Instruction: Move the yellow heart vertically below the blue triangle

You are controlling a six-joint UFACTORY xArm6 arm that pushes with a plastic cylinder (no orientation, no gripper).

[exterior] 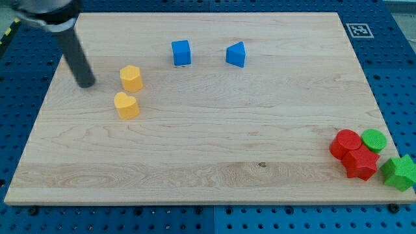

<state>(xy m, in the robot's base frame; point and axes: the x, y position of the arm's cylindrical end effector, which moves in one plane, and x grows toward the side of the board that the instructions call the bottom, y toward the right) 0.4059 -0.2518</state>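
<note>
The yellow heart (127, 104) lies on the wooden board (208, 149) toward the view's left, a little above the board's mid-height, with its notched side facing the view's top. Just above it, close but with a sliver of board between, sits a second yellow block, a hexagon-like prism (131, 78). The dark rod comes down from the view's top left corner, and my tip (86, 84) rests on the board to the left of both yellow blocks, nearer the hexagon's level than the heart's; it is near them but touching neither, so the heart sits down and to the right of the tip. The rod has nothing that opens or closes and it holds nothing. The blue triangle (236, 54) stands well apart to the right of the heart, near the board's top edge, and the board beneath it is bare wood. A blue cube (181, 52) sits at the same height, to the left of the triangle, with a gap between them. Far off in the board's bottom right corner there is a tight cluster: a red cylinder (344, 143) touching a red star (361, 162), a green cylinder (374, 140) just beside them, and a green star (401, 172) hanging over the board's right edge. A small square marker (357, 29) is printed at the top right corner.
</note>
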